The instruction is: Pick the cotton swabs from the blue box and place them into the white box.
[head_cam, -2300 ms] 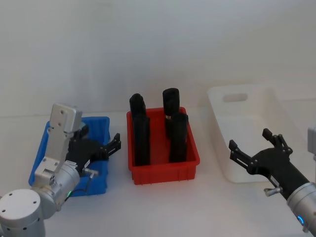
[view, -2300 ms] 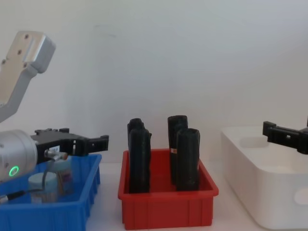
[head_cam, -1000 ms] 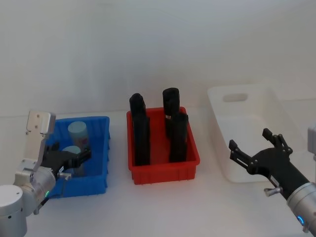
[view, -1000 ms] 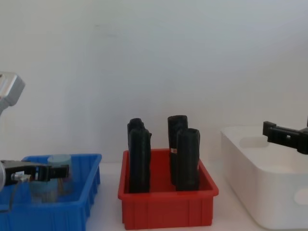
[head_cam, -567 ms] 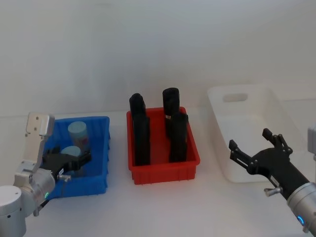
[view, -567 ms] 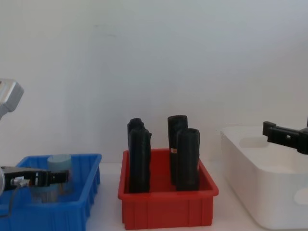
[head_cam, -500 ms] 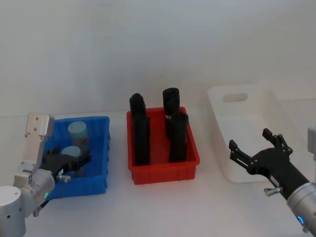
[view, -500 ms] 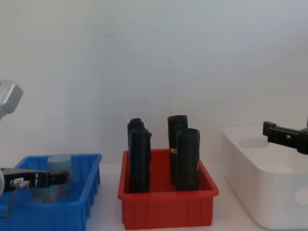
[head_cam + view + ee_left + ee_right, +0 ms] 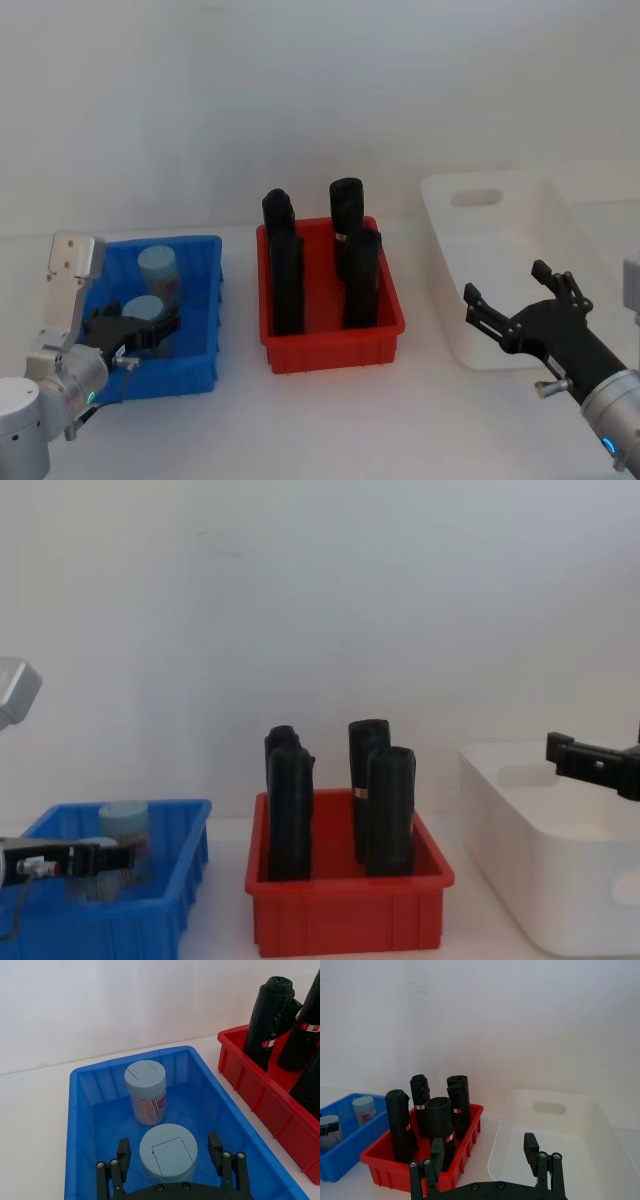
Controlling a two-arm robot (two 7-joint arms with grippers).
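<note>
Two cotton swabs tubs with pale blue lids stand in the blue box (image 9: 207, 300): a far one (image 9: 160, 268) and a near one (image 9: 146, 309). My left gripper (image 9: 140, 332) is low at the box's near end, open, and its fingers (image 9: 123, 1151) straddle the near tub (image 9: 168, 1160) with a gap on each side. The far tub (image 9: 145, 1087) stands free behind it. The white box (image 9: 565, 220) sits at the right with nothing showing inside. My right gripper (image 9: 520, 305) hovers open in front of the white box, holding nothing.
A red bin (image 9: 335, 350) with several upright black rolls (image 9: 285, 270) stands between the blue box and the white box. Bare white tabletop lies in front of all three containers, and a white wall rises behind them.
My left gripper has moved to the left and dropped lower in the blue box, coming level with the near tub. The right arm has not moved.
</note>
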